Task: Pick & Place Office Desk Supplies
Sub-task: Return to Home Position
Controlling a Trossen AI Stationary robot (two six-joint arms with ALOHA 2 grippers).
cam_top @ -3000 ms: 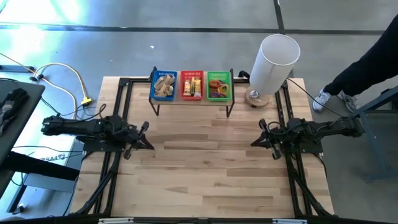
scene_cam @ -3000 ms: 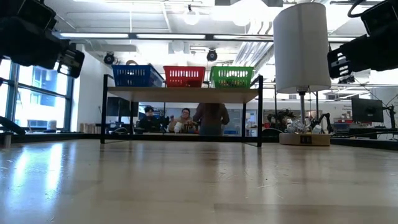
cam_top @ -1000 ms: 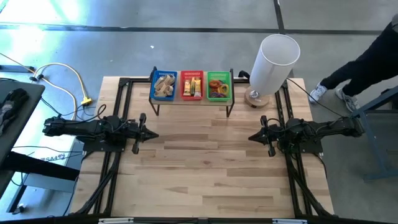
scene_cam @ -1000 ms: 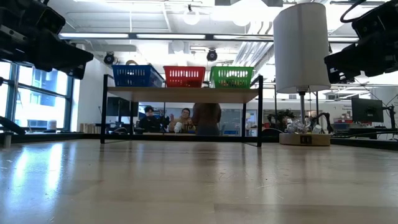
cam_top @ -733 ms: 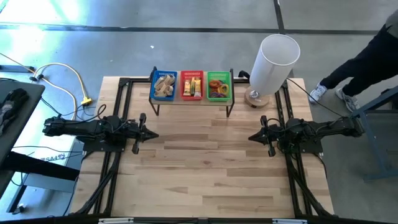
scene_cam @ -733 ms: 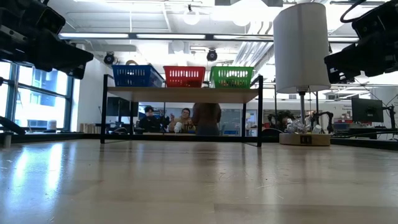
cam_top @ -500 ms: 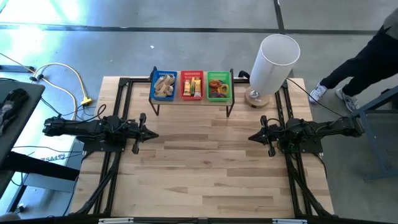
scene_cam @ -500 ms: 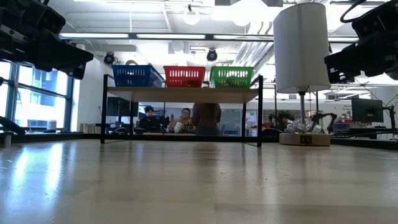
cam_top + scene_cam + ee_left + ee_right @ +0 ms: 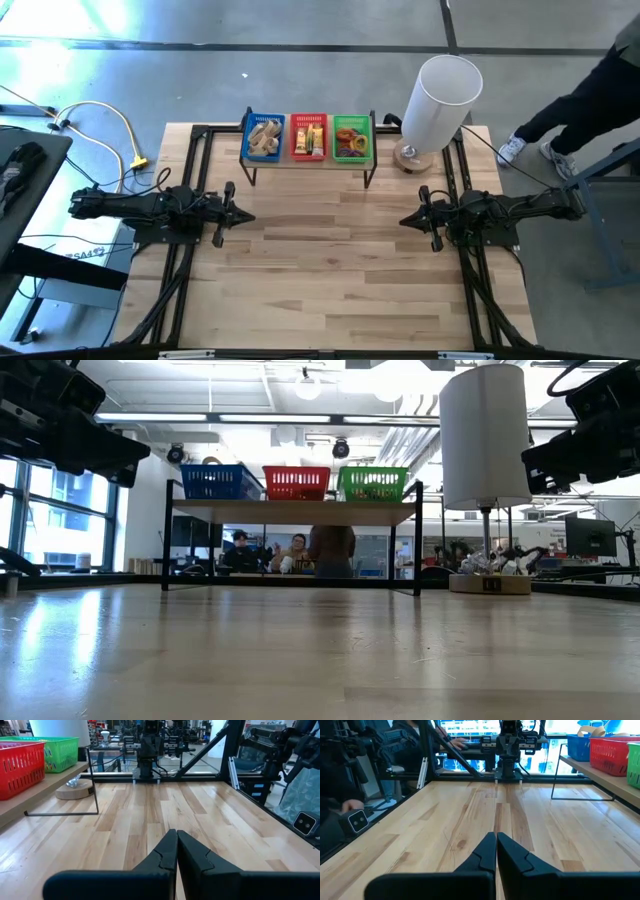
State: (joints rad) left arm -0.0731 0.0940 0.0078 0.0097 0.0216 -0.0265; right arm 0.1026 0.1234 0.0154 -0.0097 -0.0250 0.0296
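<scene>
Three baskets (image 9: 309,117) hold tan bands (image 9: 264,136), yellow blocks (image 9: 313,138) and coloured loops (image 9: 350,139) (all tiny). Left and right jaws, above the bench (image 9: 330,270), are pressed together.

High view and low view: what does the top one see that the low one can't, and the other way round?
Only the high view looks into the baskets: tan bands in the blue basket, yellow blocks in the red basket, loops in the green basket. Only the low view shows people in the room behind the shelf. Both show the three baskets on that shelf, the white cylinder, and the left arm and right arm at the table's sides.
</scene>
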